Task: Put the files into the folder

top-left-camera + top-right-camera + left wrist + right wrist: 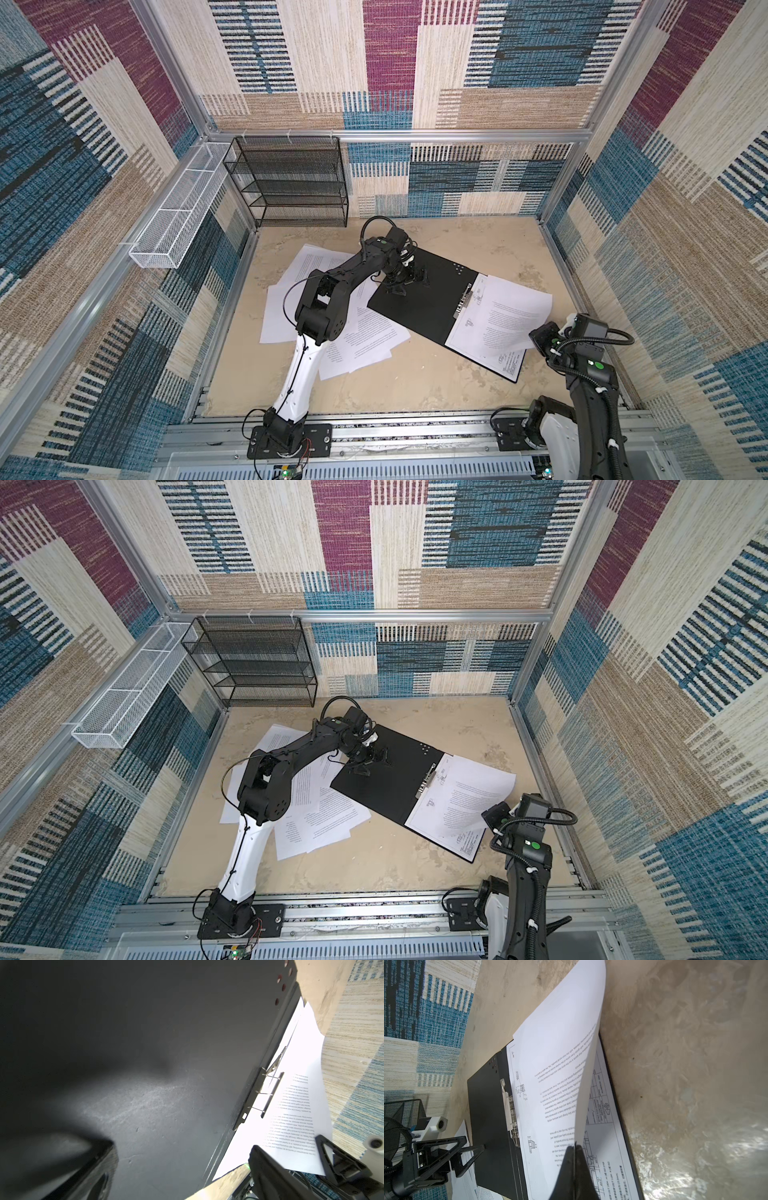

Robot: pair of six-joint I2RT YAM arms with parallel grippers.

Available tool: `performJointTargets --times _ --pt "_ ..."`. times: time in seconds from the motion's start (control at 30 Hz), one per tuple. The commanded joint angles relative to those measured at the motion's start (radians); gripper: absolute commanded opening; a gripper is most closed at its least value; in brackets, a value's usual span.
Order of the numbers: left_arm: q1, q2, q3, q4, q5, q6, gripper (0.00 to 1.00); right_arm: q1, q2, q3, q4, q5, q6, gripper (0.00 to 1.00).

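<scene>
At the left, loose files (365,336) lie overlapped on the surface (415,386). The left claw (409,282) stands spread wide, low over the black left flap of the open folder (428,307); contact cannot be told. Right of the spine clip (465,301), a drawing sheet (604,1126) lies in the folder under a text sheet (511,316). The right claw (574,1151) pinches that text sheet's curled edge.

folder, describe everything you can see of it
The folder lies open, flat on the tan table, black inside, a metal clip along its spine, holes near one corner. The open left gripper is low over its bare half. The other half carries a drawing sheet and a text sheet that the right gripper pinches.
</scene>
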Motion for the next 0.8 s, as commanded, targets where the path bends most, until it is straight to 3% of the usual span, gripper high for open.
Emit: performJointTargets --times 0.0,0.37,0.77 --pt "-0.001 0.03 -0.009 -0.029 -0.039 -0.013 1.0 0.001 -0.007 -0.024 0.047 -0.024 0.011 0.0" --pt "0.005 0.059 -0.005 -0.038 -0.05 -0.027 1.0 0.013 -0.085 -0.11 0.051 -0.017 0.095 0.0" --pt "0.02 0.027 -0.09 0.009 -0.091 -0.112 1.0 0.17 -0.027 -0.143 0.122 0.053 0.231 0.0"
